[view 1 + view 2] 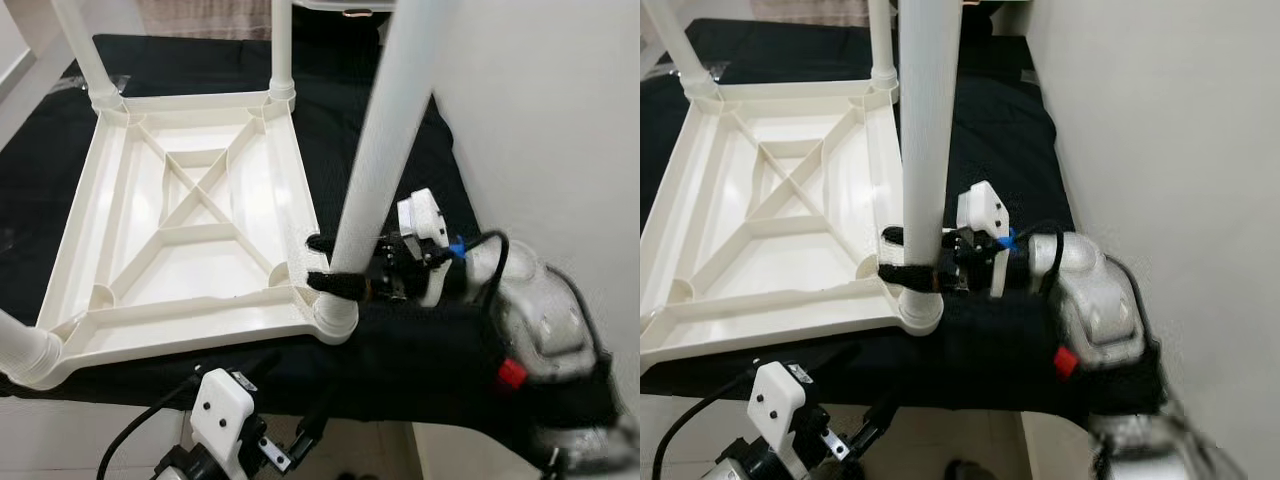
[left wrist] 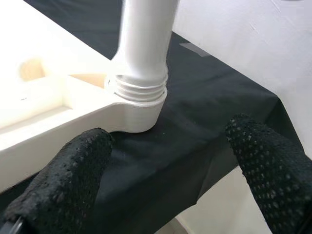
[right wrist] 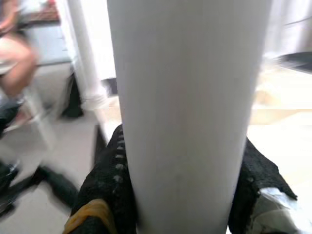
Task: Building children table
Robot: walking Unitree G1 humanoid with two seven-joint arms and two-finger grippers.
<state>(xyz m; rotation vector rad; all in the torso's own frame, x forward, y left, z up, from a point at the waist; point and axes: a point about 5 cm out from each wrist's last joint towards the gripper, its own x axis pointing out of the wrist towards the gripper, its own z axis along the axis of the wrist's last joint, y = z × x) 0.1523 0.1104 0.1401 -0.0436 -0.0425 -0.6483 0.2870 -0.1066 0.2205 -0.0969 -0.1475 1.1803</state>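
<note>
Head views, right end effector [image 1: 322,265] clamped on white table leg [image 1: 375,160] above corner socket [image 1: 335,318], left wrist view, left end effector [image 2: 170,175] open, empty, screw threads [image 2: 138,91] visible.

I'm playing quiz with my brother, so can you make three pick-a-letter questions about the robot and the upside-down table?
1. Where does the right gripper hold the leg?
A. At its top end
B. Low down, just above the corner socket
C. Nowhere

2. What colour is the cloth under the table top?
A. Black
B. Red
C. Yellow

3. How are the left gripper's fingers?
A. Shut on the leg
B. Shut on the cloth
C. Open, holding nothing

Answers:
1 B, the black fingers wrap the leg right above the socket at the near corner.
2 A, dark cloth shows all round the cream table top.
3 C, the left wrist view shows both fingers spread apart with only cloth between them.
</note>
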